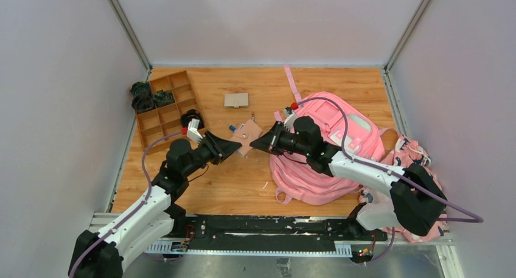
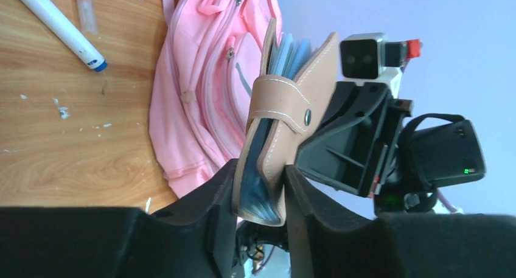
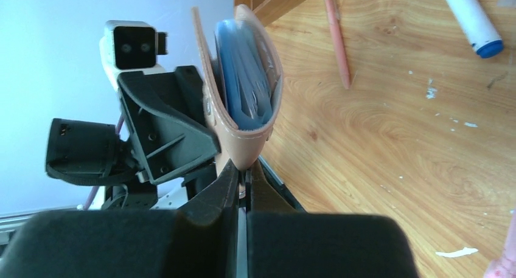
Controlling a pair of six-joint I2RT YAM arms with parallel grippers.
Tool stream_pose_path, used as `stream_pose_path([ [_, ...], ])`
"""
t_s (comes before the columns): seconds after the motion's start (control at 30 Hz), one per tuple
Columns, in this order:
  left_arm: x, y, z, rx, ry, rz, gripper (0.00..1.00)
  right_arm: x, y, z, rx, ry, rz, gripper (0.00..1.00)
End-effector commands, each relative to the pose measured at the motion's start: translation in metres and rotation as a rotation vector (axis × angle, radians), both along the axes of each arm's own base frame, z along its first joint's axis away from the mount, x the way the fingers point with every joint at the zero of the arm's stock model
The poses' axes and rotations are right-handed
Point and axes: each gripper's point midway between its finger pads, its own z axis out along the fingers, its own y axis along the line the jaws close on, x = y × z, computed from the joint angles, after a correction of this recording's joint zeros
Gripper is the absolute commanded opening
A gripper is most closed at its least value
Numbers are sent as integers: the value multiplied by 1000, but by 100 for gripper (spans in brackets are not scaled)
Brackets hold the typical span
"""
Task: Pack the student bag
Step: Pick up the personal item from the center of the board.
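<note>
At far left: wooden divider tray (image 1: 159, 117), dark items in rear cells; not in play.
L claw: left gripper (image 1: 237, 146), jaws part-closed on both faces of tan leather case (image 2: 271, 138); pads touching, looks gripped.
Centre, off the table (image 1: 243, 187): case hangs betw. the two claws, blue inserts showing, snap strap shut; long axis approx. near-to-far.
R claw: right gripper (image 1: 254, 145), jaws near shut, pinching thin edge of case cover.
Bag posn: student bag (image 1: 359, 135) lies flat on table, right of both claws, partly under R arm; long axis near-to-far.
Key relation: bag is rightward of case, just beside it; R arm nearer.
Opening: cannot tell which zip is open.
</note>
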Motion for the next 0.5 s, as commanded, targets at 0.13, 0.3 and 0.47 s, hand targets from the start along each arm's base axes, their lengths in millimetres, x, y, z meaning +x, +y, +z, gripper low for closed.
stream_pose_path([
  [0.13, 15, 3, 35, -36, -85, 59, 0, -17, -2, -24, -140, 49, 152, 42],
  [0.3, 13, 8, 29, 81, -73, 53, 0, -8, -65, -44, -634, -74, 174, 60],
  [0.47, 1, 16, 20, 291, -56, -15, 0, 12, -158, -57, -1160, -185, 103, 59],
])
